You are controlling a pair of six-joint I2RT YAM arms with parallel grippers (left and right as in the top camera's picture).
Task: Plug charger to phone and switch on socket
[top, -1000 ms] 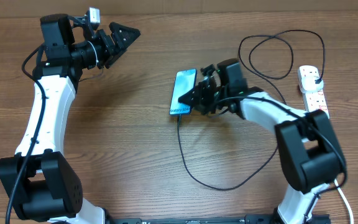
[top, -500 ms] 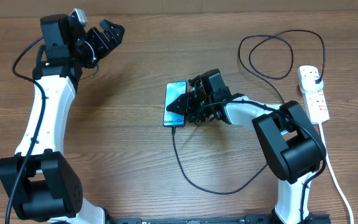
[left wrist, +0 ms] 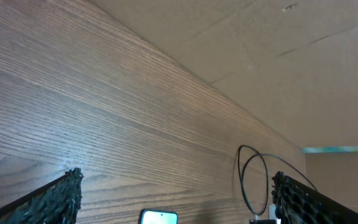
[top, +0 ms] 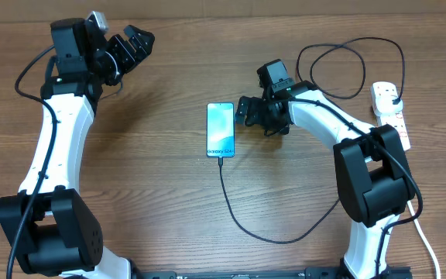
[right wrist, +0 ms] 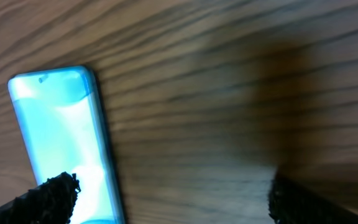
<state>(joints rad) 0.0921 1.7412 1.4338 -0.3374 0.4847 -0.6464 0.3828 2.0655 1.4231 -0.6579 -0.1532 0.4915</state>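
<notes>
R fingers (right wrist: 51, 198) back off phone (top: 220, 129), wide open near it; charger (top: 221, 174) looks plugged in, socket (top: 393, 124) switch next. L fingers (left wrist: 55, 199) open too.

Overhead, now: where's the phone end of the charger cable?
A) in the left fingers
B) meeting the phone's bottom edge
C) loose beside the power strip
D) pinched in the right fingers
B: the charger runs straight into the near edge of the phone, just below the Galaxy text, while the right fingers stand open beside the phone, holding nothing.
</notes>
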